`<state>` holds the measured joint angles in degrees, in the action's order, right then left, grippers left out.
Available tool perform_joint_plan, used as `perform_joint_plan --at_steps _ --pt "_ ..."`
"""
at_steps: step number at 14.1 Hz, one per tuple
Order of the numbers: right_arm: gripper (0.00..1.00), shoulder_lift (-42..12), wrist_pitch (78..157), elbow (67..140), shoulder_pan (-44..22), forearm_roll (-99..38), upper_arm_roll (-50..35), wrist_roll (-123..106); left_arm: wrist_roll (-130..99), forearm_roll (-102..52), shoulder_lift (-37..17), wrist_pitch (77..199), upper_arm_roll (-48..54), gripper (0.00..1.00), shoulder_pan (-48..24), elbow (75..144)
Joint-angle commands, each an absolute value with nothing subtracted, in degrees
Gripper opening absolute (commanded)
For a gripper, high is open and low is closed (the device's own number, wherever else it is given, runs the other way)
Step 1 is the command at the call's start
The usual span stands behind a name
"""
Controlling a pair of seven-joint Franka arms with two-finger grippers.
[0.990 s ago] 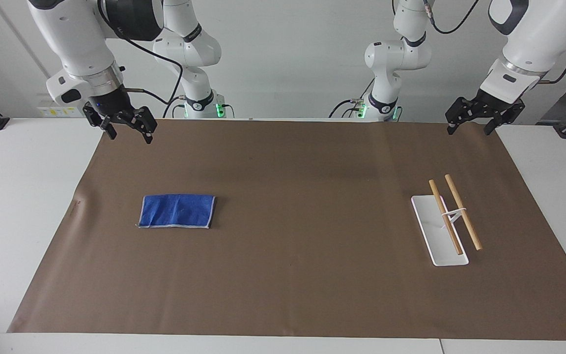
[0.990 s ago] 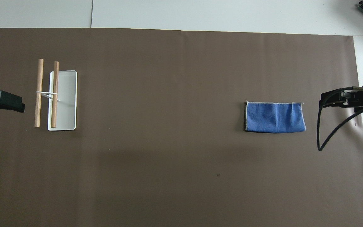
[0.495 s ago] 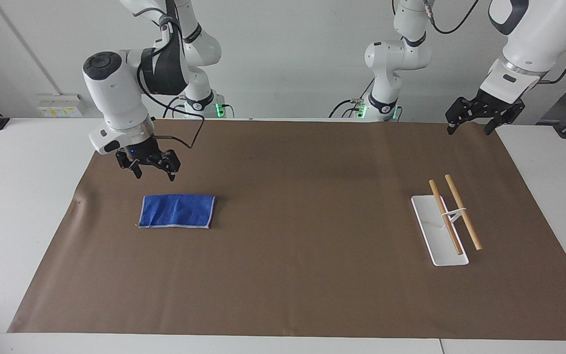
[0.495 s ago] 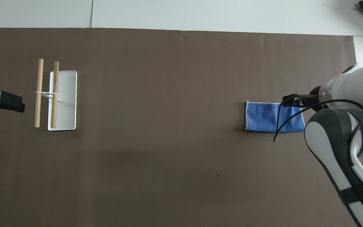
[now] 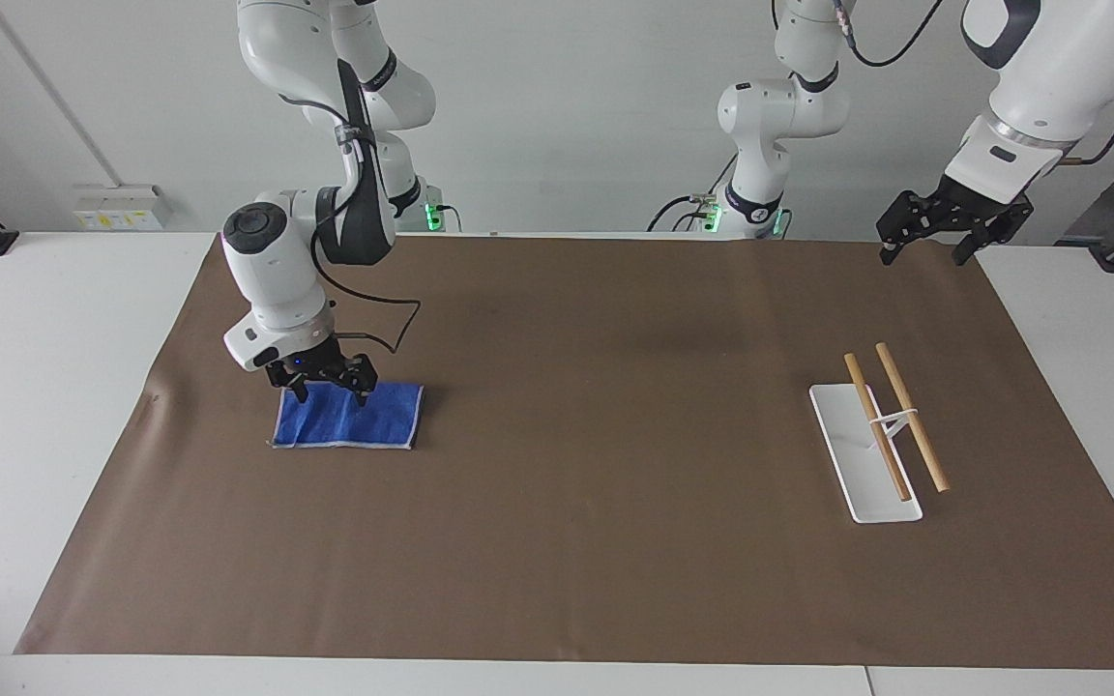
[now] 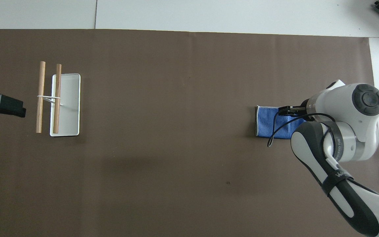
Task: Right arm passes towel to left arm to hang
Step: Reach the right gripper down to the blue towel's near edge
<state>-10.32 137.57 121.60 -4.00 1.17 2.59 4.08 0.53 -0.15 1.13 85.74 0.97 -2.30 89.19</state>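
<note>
The blue towel (image 5: 364,420) lies flat on the brown mat toward the right arm's end of the table. My right gripper (image 5: 333,396) is open and low over the towel's edge nearer the robots, with its fingertips still above the cloth. In the overhead view the right arm covers much of the towel (image 6: 267,123), and only part of the right gripper (image 6: 285,111) shows. My left gripper (image 5: 923,259) is open and empty. It waits in the air over the mat at the left arm's end, and it also shows in the overhead view (image 6: 15,108).
A white tray (image 5: 857,474) with two wooden rods (image 5: 910,416) on a stand sits toward the left arm's end; it also shows in the overhead view (image 6: 71,108). The brown mat (image 5: 615,483) covers most of the white table.
My right arm has swung down and toward the table's middle, from high over the mat to low over the towel. The towel, the tray and the left arm have not moved.
</note>
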Motion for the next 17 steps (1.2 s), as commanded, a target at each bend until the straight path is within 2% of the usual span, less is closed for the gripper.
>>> perform_joint_plan --at_steps 1,8,10,11,13,17 --pt "1.00 -12.65 143.60 123.84 -2.90 0.88 1.93 1.32 1.06 -0.18 1.58 85.69 1.14 1.00 -1.85 89.56" --pt "1.00 -14.59 146.25 124.89 -2.90 -1.39 1.85 0.88 1.14 -0.26 1.58 85.69 1.14 1.00 -1.85 89.65" --pt "0.70 -14.59 146.60 125.51 -2.99 -3.16 1.85 -0.87 1.14 -0.18 1.58 85.69 1.14 1.00 -1.85 89.65" --pt "0.51 -14.59 146.51 125.51 -2.99 -3.60 1.85 -0.97 1.14 -0.18 1.58 85.69 1.14 1.00 -1.85 89.65" --pt "0.00 -14.59 146.51 125.51 -3.08 -3.69 1.85 -0.53 1.05 -0.26 1.58 85.61 1.14 1.00 -1.85 89.65" --pt "0.00 -14.07 145.55 124.19 -3.52 -3.69 0.71 -0.35 1.14 -0.18 1.58 85.69 1.14 1.00 -1.85 89.65"
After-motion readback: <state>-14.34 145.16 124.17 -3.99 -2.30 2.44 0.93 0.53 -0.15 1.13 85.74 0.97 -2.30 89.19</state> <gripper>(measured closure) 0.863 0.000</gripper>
